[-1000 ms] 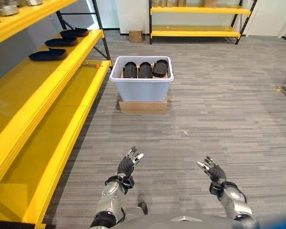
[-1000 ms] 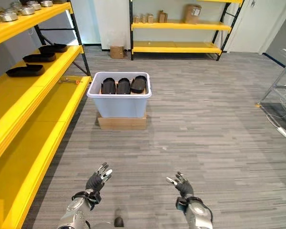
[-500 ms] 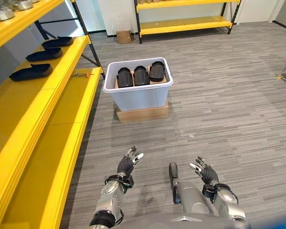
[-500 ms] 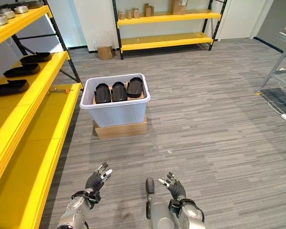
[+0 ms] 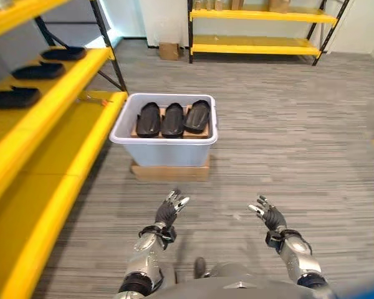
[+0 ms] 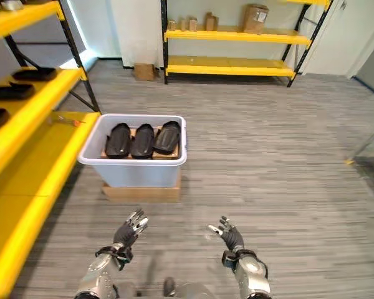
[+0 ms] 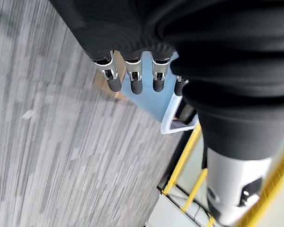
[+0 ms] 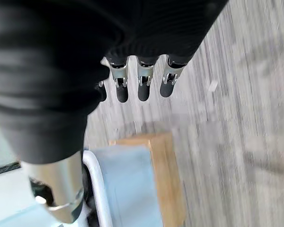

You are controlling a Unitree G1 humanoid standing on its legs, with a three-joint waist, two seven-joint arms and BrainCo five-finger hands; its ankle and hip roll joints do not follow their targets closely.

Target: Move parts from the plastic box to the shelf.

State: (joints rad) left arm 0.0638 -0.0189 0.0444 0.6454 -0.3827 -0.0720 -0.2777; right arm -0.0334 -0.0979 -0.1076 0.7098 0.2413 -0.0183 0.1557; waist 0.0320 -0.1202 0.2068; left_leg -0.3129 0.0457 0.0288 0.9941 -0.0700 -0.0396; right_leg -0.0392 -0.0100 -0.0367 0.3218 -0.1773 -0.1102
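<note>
1. Your plastic box (image 5: pixel 164 134) sits on a flat cardboard base (image 5: pixel 170 172) on the grey floor (image 5: pixel 287 124), straight ahead of the robot.
2. Three black parts (image 5: pixel 172 119) lie side by side inside the box, below its rim.
3. Your left hand (image 5: pixel 168 212) hovers over the floor just short of the box's near side, fingers straight and spread, holding nothing.
4. Your right hand (image 5: pixel 268 217) hangs level with it, off towards the box's right near corner and farther from it, fingers likewise relaxed and empty.
5. Neither hand touches the box or the parts; the parts lie ahead of both hands, past the near wall.
6. The yellow shelf (image 5: pixel 62 93) runs along your left, its near edge close beside the box's left side.
7. Three more black parts (image 5: pixel 31 71) rest in a row on the shelf's middle level.
</note>
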